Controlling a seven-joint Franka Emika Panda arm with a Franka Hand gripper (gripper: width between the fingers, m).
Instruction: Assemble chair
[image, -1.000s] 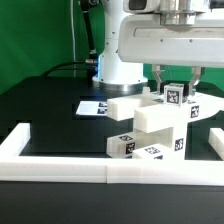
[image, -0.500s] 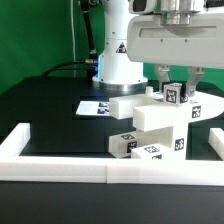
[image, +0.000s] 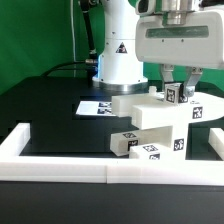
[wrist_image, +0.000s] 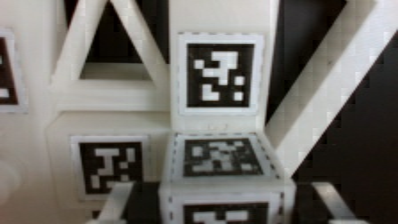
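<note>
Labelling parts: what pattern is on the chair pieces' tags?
Black-and-white square tags, clearest in the wrist view.

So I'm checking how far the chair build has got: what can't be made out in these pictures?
- Claw grip: exterior view, fingertips hidden behind the small tagged block.
- Chair right side: exterior view, cut off by the frame edge.
- Tag patterns: wrist view, blurred.
- Joints between parts: wrist view, too close to tell.

Green backdrop (image: 40, 35), black table (image: 45, 115), low white border wall (image: 50, 167)
</note>
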